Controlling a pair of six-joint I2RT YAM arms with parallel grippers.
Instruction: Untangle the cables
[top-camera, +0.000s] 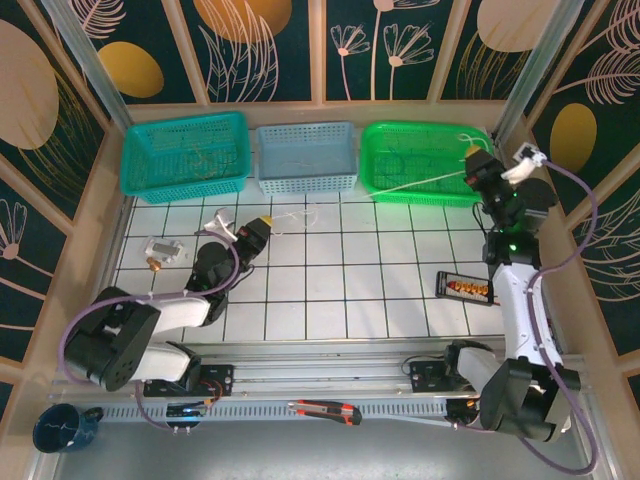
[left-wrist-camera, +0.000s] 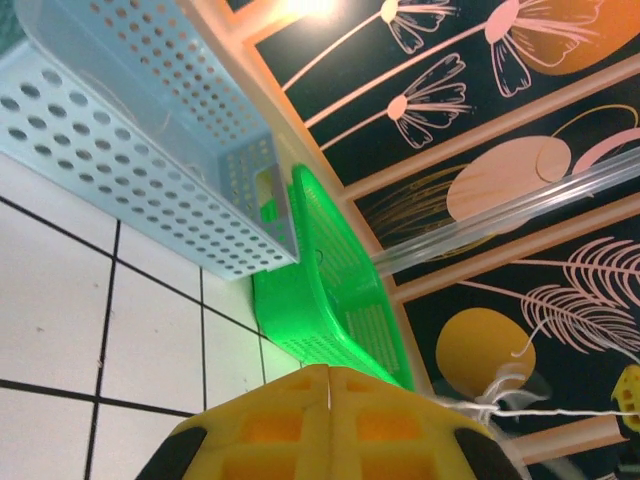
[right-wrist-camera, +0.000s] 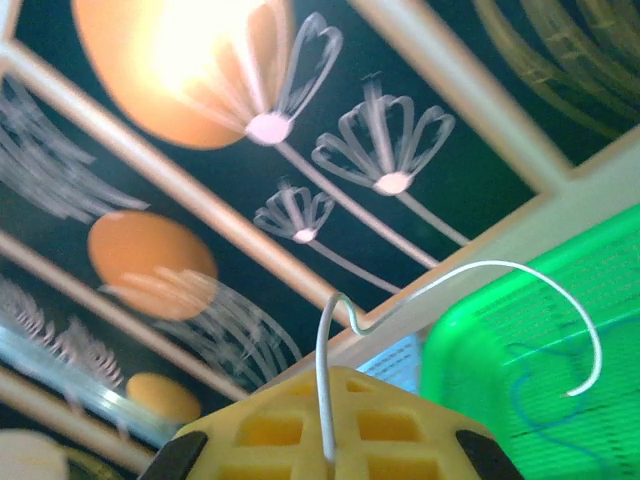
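Cables: right wrist shows white one clamped in right gripper; left gripper closed.

Place: robot test cell, lab sort.
Walls: floral-print panels in wooden frames, three sides.
Worktop: white tiled grid; aluminium rail along near edge.
Near edge: left arm, right arm bolted side by side.
Far edge: teal basket, pale blue basket, green basket in a row.
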